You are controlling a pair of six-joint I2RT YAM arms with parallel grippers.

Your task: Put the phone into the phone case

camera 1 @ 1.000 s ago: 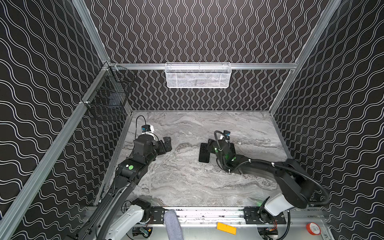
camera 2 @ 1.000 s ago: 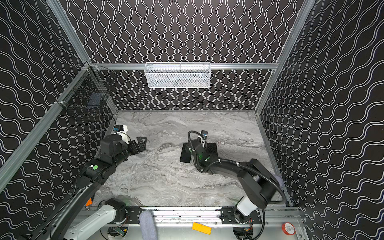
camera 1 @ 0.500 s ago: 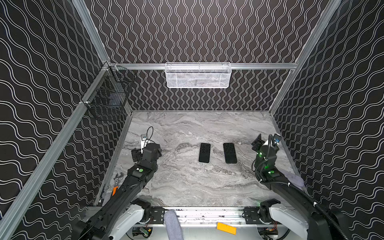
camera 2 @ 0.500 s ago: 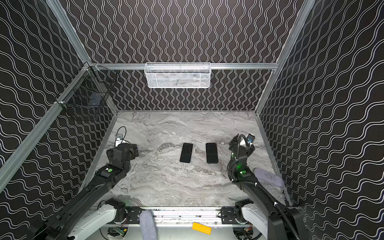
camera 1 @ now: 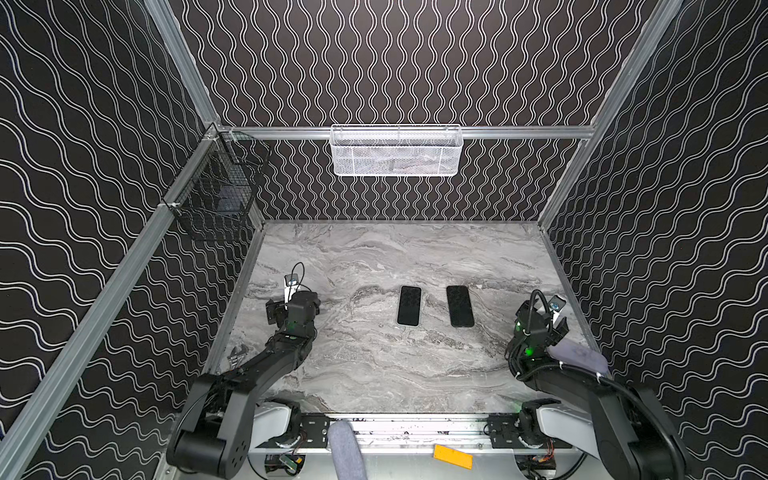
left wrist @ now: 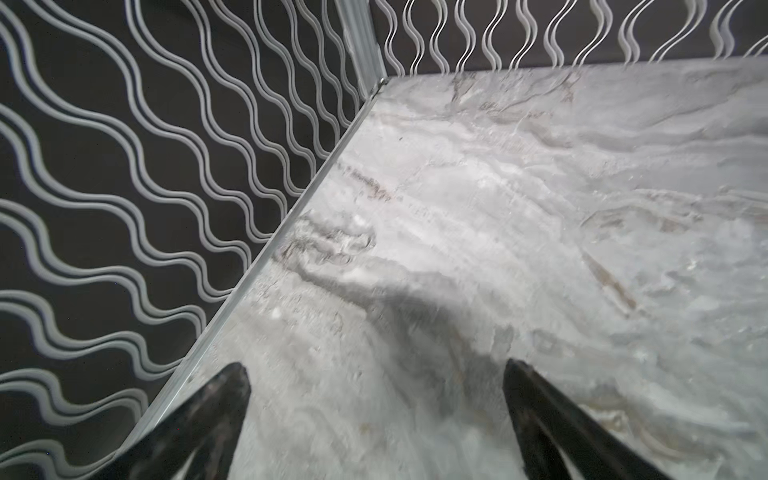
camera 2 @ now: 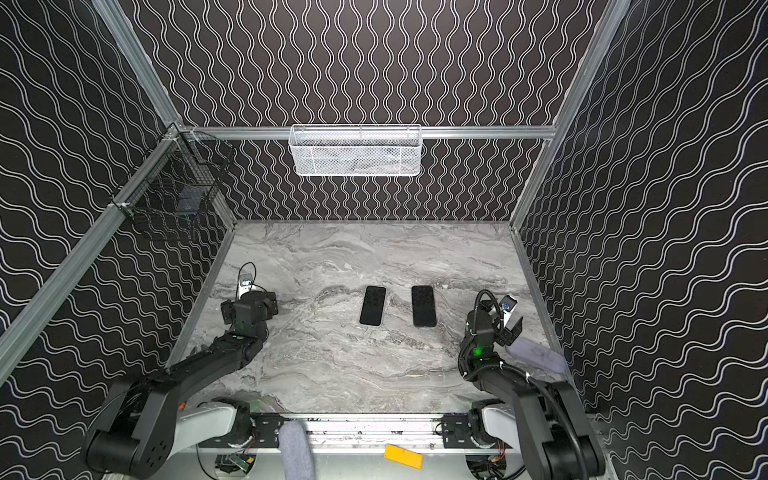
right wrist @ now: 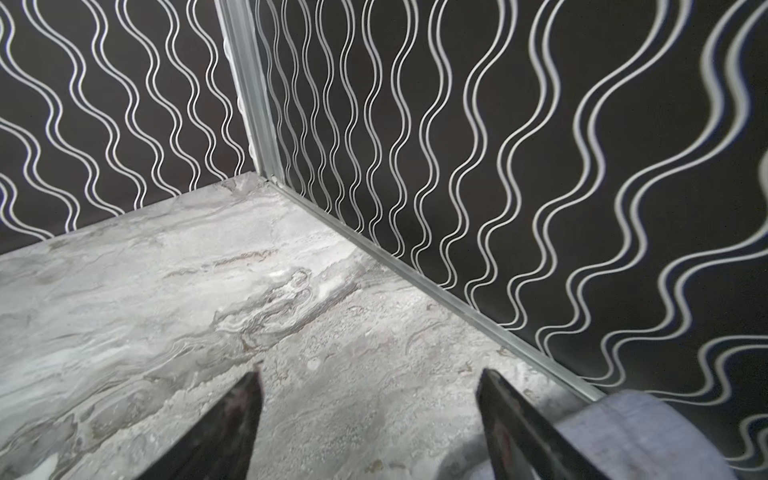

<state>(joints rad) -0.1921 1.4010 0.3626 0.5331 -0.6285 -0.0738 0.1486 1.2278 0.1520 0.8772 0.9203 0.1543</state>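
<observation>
Two flat black rectangles lie side by side mid-table in both top views, a faintly patterned one [camera 1: 409, 305] [camera 2: 372, 305] and a smoother one [camera 1: 460, 306] [camera 2: 423, 306] to its right. I cannot tell which is the phone and which the phone case. My left gripper [camera 1: 293, 309] [camera 2: 249, 309] [left wrist: 376, 374] hangs open near the left wall, over bare marble. By the right wall my right gripper [camera 1: 544, 322] [camera 2: 505, 318] [right wrist: 370, 378] is open too, with nothing between its fingers. Both are well away from the two rectangles, which neither wrist view shows.
A white mesh basket [camera 1: 397, 151] hangs on the back wall and a black wire basket [camera 1: 216, 195] on the left wall. A grey cloth pad [camera 1: 577, 355] [right wrist: 623, 436] lies beside the right arm. An orange tag [camera 1: 453, 456] sits below the front rail.
The right gripper has drawn back from over the smoother rectangle to the right wall, its jaws spreading wider. The left arm has pulled back toward the left wall. Both rectangles now lie uncovered.
</observation>
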